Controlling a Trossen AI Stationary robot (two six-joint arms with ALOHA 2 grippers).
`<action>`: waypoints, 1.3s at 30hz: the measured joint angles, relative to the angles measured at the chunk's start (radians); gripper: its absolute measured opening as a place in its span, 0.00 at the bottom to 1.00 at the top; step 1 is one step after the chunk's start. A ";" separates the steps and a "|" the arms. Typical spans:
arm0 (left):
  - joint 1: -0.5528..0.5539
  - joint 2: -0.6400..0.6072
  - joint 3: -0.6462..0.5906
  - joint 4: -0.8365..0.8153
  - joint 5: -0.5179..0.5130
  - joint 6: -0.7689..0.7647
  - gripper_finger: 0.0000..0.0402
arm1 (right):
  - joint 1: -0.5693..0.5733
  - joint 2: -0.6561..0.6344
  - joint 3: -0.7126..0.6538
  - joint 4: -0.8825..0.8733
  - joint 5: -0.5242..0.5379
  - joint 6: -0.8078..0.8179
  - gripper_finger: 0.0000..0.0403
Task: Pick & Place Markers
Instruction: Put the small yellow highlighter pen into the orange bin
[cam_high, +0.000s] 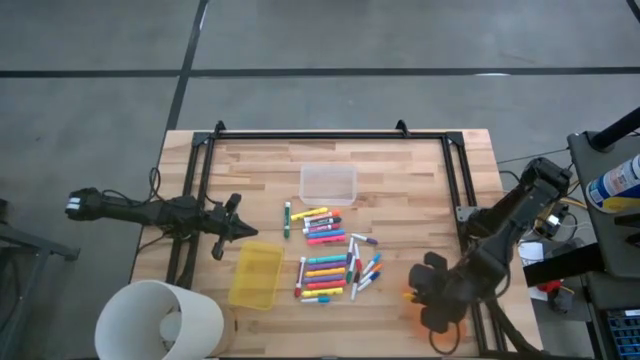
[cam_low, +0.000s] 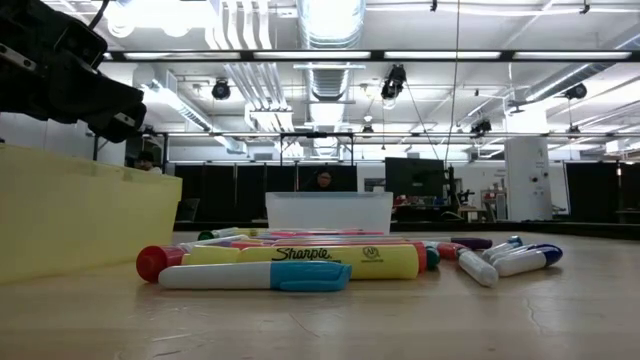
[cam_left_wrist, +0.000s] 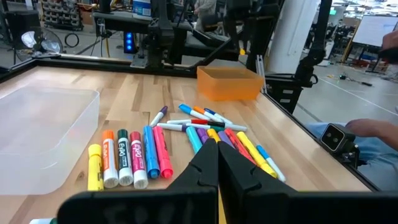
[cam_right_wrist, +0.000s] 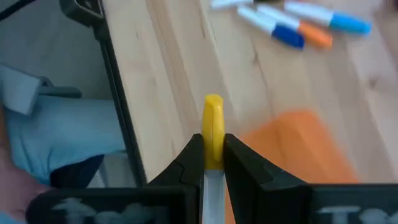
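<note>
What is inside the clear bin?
The clear bin looks empty from above: only the table shows through its floor. In the low view the markers in front hide its base.

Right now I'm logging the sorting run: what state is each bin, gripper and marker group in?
clear bin: upright, looks empty
yellow bin: upright, no markers visible inside
orange bin: upright, mostly under the right arm
markers: loose on the table
left gripper: fingers shut, holding nothing
right gripper: shut on yellow-capped marker
</note>
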 joint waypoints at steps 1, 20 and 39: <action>0.000 0.000 0.000 0.000 0.000 0.000 0.00 | 0.014 0.003 0.000 -0.006 -0.002 0.029 0.09; 0.000 0.000 0.000 -0.006 0.000 0.000 0.00 | 0.157 0.104 -0.003 -0.151 -0.038 0.352 0.09; 0.000 0.000 0.000 -0.017 0.000 0.000 0.00 | 0.147 0.234 -0.006 -0.152 -0.056 0.370 0.12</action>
